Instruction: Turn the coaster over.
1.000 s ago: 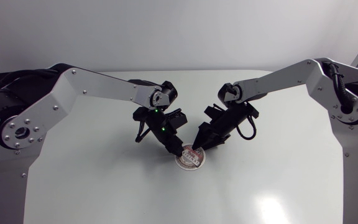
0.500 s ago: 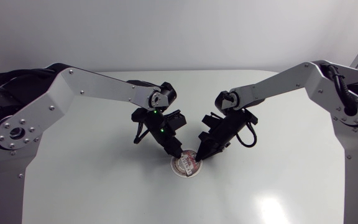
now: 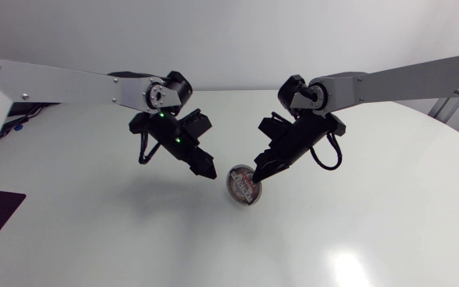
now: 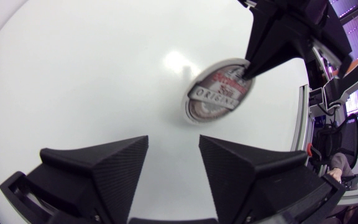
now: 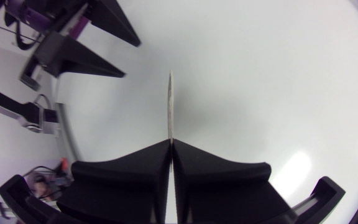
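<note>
Clamped tight on the rim of the coaster (image 3: 244, 184) with the right gripper (image 3: 258, 177), holding it on edge (printed face toward the left gripper (image 3: 208, 171)), perhaps just clear of the table (image 3: 373, 199); left one spread wide, empty, nearby

The left arm (image 3: 70, 84) comes in over the bench's left edge with its wrist bent down. The left gripper (image 3: 207, 171) points down toward the bench's middle, fingers (image 4: 104, 168) apart and holding nothing. The right arm (image 3: 389, 80) enters from the right edge. The right gripper (image 3: 258, 175) slants down and leftward, fingers (image 5: 135, 168) pinched on the rim of the coaster (image 3: 244, 185), which stands edge-on between them.
</note>
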`<action>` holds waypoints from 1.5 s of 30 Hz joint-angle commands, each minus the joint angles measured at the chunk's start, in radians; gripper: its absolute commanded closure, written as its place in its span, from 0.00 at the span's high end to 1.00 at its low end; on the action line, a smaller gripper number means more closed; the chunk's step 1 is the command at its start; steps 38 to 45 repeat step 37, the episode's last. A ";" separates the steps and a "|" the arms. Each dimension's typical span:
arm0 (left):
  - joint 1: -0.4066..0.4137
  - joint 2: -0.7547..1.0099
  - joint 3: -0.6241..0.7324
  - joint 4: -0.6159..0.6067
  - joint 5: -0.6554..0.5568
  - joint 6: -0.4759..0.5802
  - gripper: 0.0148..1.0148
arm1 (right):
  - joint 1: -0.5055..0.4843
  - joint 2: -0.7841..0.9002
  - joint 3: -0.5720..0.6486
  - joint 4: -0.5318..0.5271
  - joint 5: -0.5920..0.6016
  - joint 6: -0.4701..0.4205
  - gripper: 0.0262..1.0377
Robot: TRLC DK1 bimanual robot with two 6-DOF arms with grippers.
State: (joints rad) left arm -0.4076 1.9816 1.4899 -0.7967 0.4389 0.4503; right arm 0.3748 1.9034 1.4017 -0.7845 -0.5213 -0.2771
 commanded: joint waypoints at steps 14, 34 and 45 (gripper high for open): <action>0.059 -0.122 -0.146 0.028 -0.042 -0.062 0.96 | 0.424 -0.185 -0.474 0.806 0.903 -0.455 0.02; 0.062 -0.168 -0.181 0.013 -0.071 -0.053 0.96 | 0.498 -0.277 -0.716 1.117 1.049 -0.674 0.97; 0.059 -0.182 -0.183 0.008 -0.077 -0.055 0.96 | 0.480 -0.415 -0.711 1.042 1.004 -0.636 0.97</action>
